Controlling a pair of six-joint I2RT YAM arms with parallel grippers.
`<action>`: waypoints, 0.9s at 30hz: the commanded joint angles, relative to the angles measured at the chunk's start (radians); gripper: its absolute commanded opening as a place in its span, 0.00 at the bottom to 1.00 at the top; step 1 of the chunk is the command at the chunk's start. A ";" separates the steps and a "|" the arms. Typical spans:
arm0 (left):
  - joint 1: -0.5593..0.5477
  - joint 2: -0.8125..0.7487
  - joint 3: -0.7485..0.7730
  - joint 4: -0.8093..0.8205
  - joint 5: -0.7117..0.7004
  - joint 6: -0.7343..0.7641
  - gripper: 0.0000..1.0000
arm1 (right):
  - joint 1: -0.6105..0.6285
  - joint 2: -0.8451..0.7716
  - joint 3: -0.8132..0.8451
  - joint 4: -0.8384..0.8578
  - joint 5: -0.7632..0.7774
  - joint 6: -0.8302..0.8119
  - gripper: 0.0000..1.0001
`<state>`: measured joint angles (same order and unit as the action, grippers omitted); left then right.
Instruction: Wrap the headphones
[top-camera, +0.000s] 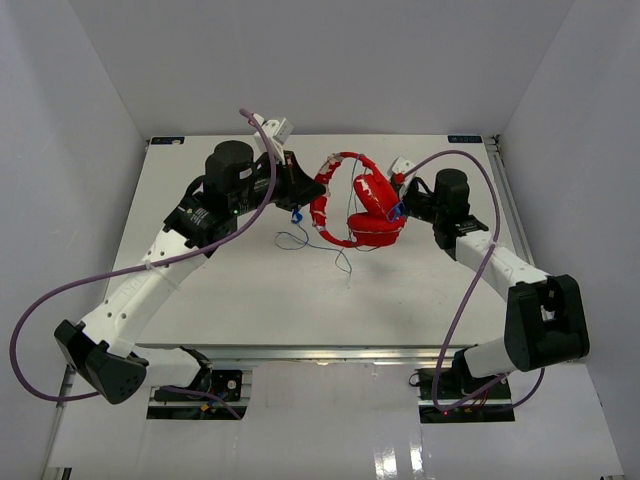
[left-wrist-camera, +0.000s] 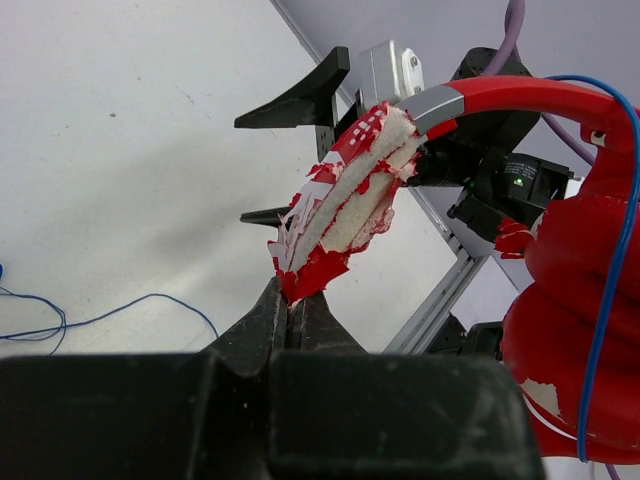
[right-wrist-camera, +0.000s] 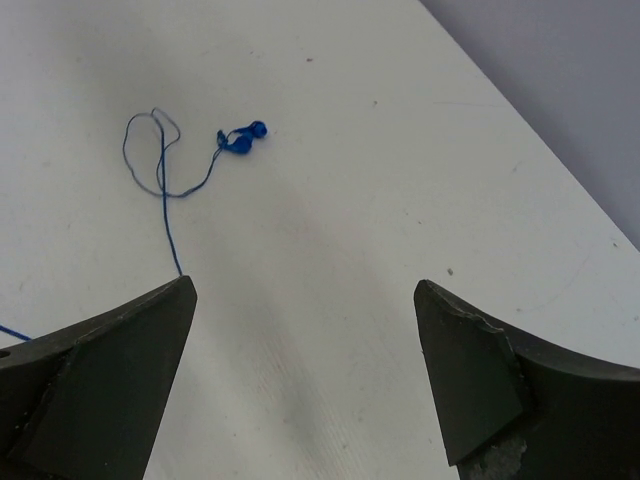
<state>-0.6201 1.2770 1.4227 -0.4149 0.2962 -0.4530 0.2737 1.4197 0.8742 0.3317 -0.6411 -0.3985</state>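
Note:
The red headphones (top-camera: 362, 208) hang above the middle of the table, held up by their headband. My left gripper (top-camera: 316, 186) is shut on the torn red-and-white padding of the headband (left-wrist-camera: 350, 200), pinching its lower end between the fingertips (left-wrist-camera: 296, 300). The red cups (left-wrist-camera: 570, 330) hang to the right, with the thin blue cable (left-wrist-camera: 612, 290) running over them. The rest of the cable (top-camera: 322, 243) lies loose on the table and ends in the blue plug (right-wrist-camera: 241, 137). My right gripper (right-wrist-camera: 300, 300) stands wide open with nothing between its fingers, just right of the cups (top-camera: 378, 228).
Purple robot cables (top-camera: 250, 215) loop over both arms. The white table (top-camera: 250, 300) is walled in at the back and both sides, and a metal rail (left-wrist-camera: 440, 300) runs along its right edge.

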 joint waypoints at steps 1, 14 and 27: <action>-0.003 -0.056 0.048 0.031 0.004 -0.021 0.00 | -0.035 -0.045 -0.019 -0.143 -0.366 -0.252 0.96; -0.004 -0.057 0.066 0.058 0.043 -0.053 0.00 | 0.207 0.023 -0.194 0.397 -0.377 0.232 0.98; -0.003 -0.082 0.053 0.213 -0.053 -0.184 0.00 | 0.258 0.286 -0.241 1.231 -0.240 0.934 0.62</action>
<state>-0.6201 1.2623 1.4448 -0.3491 0.2891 -0.5357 0.4988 1.6807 0.6235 1.1967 -0.8903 0.3739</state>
